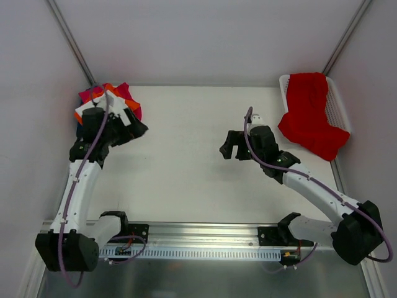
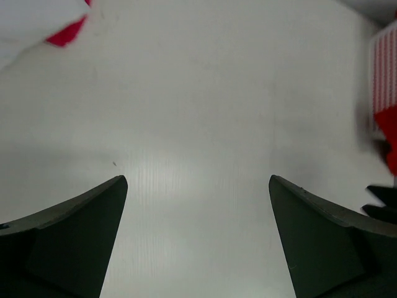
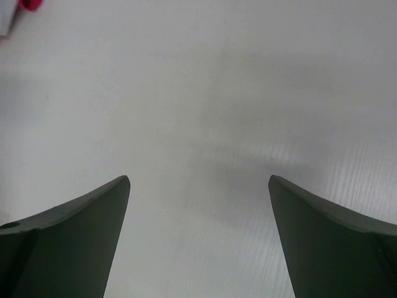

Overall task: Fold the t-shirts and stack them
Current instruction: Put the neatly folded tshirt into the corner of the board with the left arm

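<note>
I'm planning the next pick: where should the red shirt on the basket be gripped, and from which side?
Probably the loose lower end of the red shirt, which spills out over the near rim of the basket. Come from the table's middle with the open right gripper, the nearer one. That end seems to lie clear of the mesh, so the fingers should meet cloth alone.

- A robot lab test cell.
- Bare white desk (image 1: 186, 161) boxed in by plain white panels (image 1: 205, 37) on metal struts (image 1: 70, 40).
- Left arm (image 1: 74, 186) and right arm (image 1: 316, 189) bolted to an aluminium rail (image 1: 205, 233) at its near edge, purple cables (image 1: 84, 164) running along them.
</note>
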You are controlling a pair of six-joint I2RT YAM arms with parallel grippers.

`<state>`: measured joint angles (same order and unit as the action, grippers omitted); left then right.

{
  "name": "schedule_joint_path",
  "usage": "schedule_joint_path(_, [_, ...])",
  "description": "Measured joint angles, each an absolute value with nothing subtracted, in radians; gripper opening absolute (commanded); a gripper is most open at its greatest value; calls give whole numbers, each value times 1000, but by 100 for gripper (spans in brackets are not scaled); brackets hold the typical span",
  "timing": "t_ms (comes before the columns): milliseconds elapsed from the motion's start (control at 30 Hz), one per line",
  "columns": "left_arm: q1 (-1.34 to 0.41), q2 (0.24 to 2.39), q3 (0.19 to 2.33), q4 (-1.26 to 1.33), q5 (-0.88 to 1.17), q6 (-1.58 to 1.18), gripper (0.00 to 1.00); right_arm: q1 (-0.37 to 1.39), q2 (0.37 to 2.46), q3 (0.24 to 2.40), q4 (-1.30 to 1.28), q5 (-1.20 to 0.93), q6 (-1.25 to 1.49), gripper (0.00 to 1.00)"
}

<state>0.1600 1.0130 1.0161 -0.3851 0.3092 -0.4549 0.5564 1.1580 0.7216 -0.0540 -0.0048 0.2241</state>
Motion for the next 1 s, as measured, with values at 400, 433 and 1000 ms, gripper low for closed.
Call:
schedule_joint_path(400, [-137, 1021, 953, -524, 73, -270, 99, 751, 1193, 1121, -448, 215, 53, 99])
schedule_joint_path(433, [-137, 1021, 953, -524, 83, -266, 99, 752, 1205, 1119, -472, 226, 51, 100])
schedule_joint_path(1000, [-138, 1070, 954, -510, 254, -266, 99, 753, 1321, 1134, -575, 355, 25, 99])
